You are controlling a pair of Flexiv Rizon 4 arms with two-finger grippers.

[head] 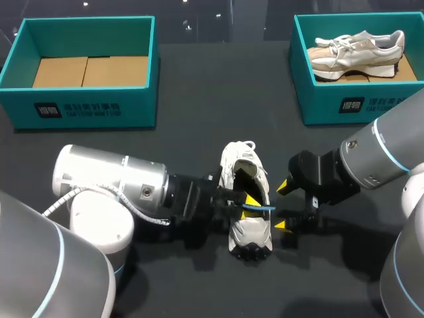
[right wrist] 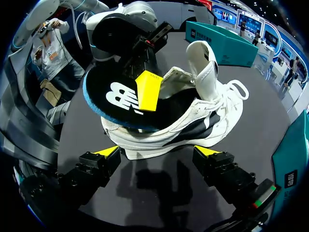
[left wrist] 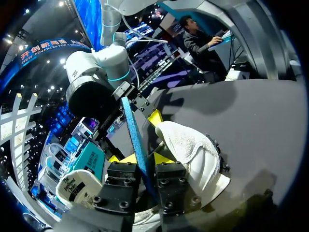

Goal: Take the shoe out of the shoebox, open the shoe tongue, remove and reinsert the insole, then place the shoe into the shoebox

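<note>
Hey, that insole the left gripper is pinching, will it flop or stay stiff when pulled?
Probably springy rather than limp: the insole is thin yet juts flat from the left gripper. Thin, so likely light. Its soft-looking blue edge probably resists slipping.

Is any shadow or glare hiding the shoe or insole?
Head view: white mesh sneaker evenly lit, no glare. Right wrist view: shadow lies on the dark table inside the open right hand, not on the sneaker; blue-edged black insole plainly visible.

Two teal shoeboxes are counted at the far edge of the surface: the left shoebox (head: 86, 109) and the right shoebox (head: 331, 106). Two shoes are counted: a white shoe (head: 252, 235) and a beige shoe (head: 358, 53). One insole (right wrist: 113, 99) is counted.
</note>
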